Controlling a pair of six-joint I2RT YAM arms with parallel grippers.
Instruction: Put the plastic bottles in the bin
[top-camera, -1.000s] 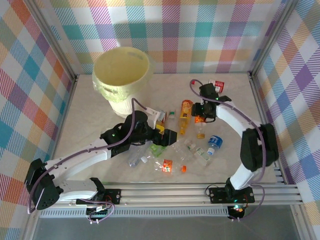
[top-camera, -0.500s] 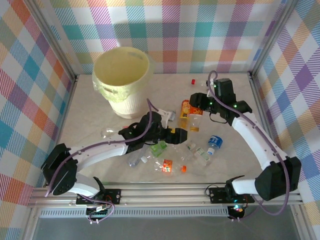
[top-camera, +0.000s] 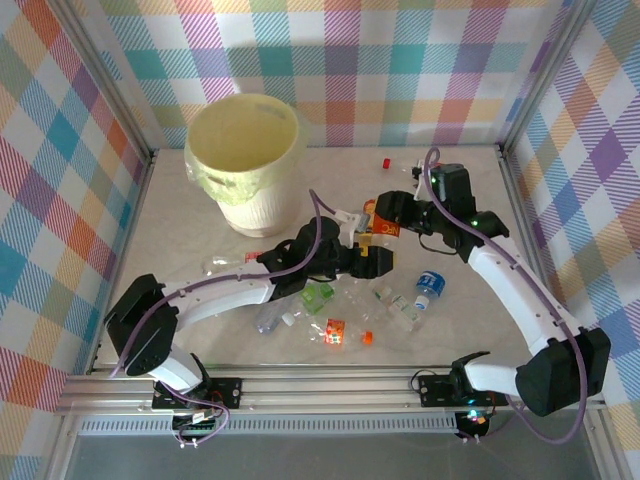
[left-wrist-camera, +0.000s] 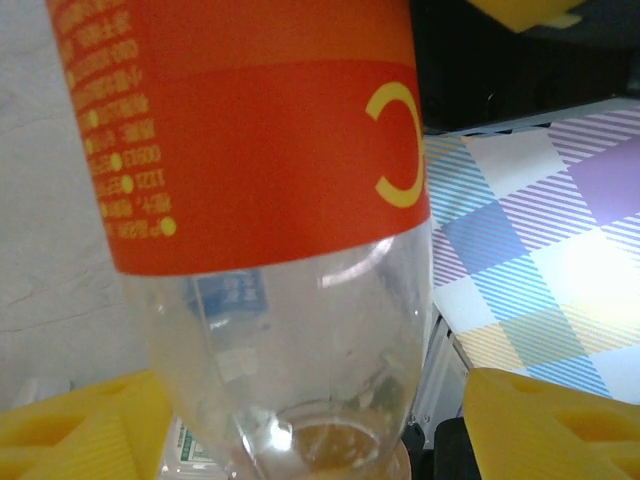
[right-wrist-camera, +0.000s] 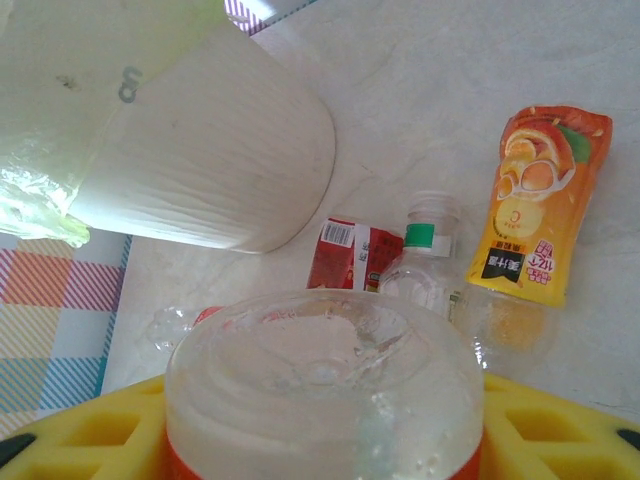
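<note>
Both arms have converged above the tabletop (top-camera: 170, 230). Overhead, the right claw (top-camera: 388, 213) clamps a clear plastic bottle with an orange-red label (top-camera: 384, 228); the left claw (top-camera: 372, 258) sits just beside it, right of the large round pale-yellow bin (top-camera: 262, 205). Left wrist: yellow fingers (left-wrist-camera: 80, 425) stand apart astride that bottle. Right wrist: yellow fingers (right-wrist-camera: 90, 425) pinch it.
</note>
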